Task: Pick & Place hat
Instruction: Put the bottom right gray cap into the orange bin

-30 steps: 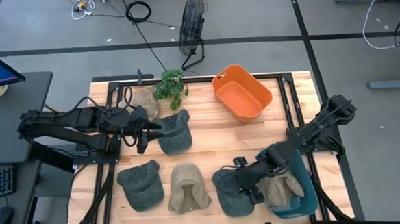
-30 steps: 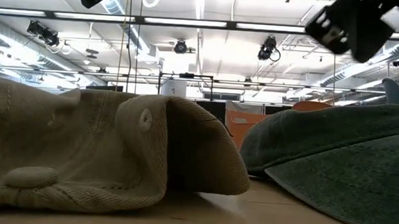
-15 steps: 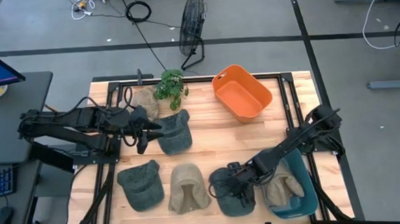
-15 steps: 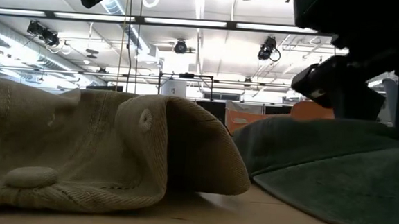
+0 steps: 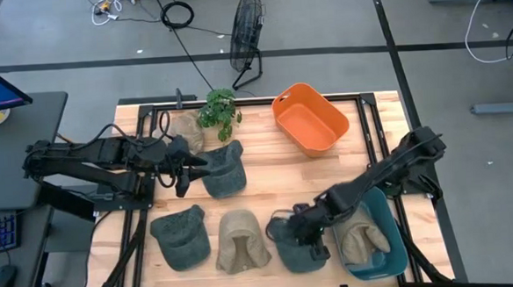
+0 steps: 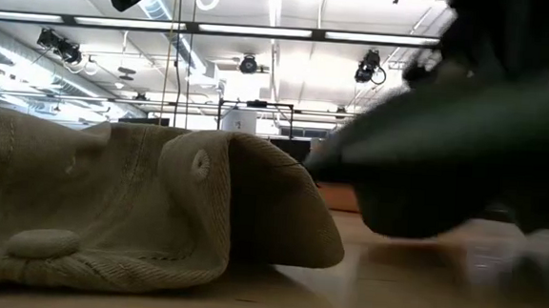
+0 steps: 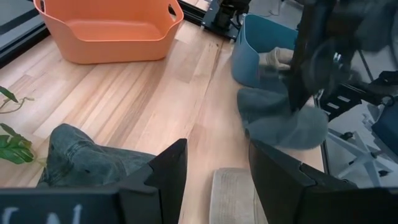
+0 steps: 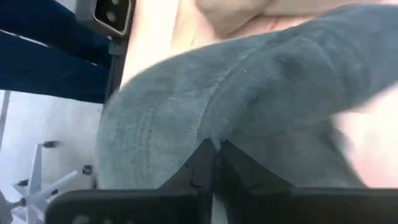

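On the wooden desk (image 5: 267, 174), the right gripper (image 5: 303, 231) has its fingers pinched on the dark green hat (image 5: 299, 247) at the near edge, apparently lifting it. Next likely comes carrying it to the orange bin. The left gripper (image 5: 187, 169) waits with fingers spread, near the far-left denim hat (image 5: 224, 170).

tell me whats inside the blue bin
A tan hat lies inside the blue bin. The right arm crosses over the bin's far side, so anything beneath the hat or the arm is hidden.

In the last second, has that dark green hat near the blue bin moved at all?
Yes. The dark green hat, shut in the right gripper, has lifted off the table in the low view, beside the unmoved tan hat.
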